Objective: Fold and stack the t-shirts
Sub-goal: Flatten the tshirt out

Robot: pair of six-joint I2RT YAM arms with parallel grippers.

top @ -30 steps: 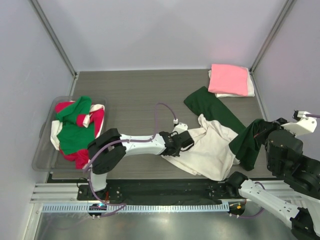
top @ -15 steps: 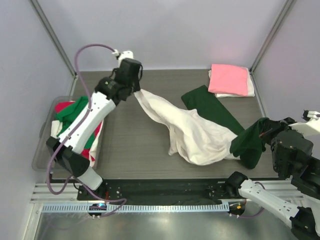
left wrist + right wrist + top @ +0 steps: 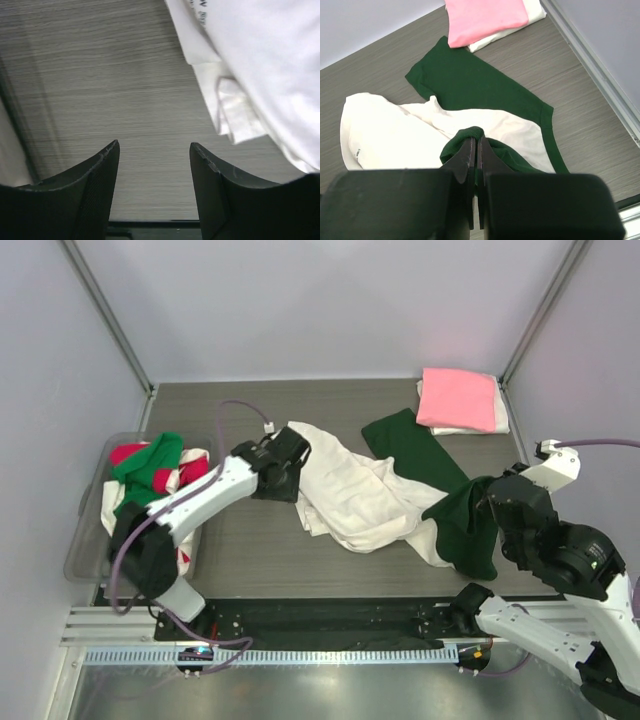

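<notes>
Top external view shows the cream-white t-shirt (image 3: 350,495) lying crumpled at mid-table (image 3: 240,550), its dark green sleeve (image 3: 415,450) spread toward the folded pink t-shirt (image 3: 456,398) in the far right corner. The left gripper (image 3: 292,458) sits at the shirt's left edge; the left wrist view shows its jaws spread wide with nothing between them. The right gripper (image 3: 476,150) is pinched closed on a fold of the shirt's dark green fabric at the right. Red, green and white t-shirts (image 3: 150,485) fill the clear tub (image 3: 85,540) at left.

Only small dark lettering (image 3: 198,11) on the cream-white t-shirt (image 3: 270,65) shows, too blurred to read.
</notes>
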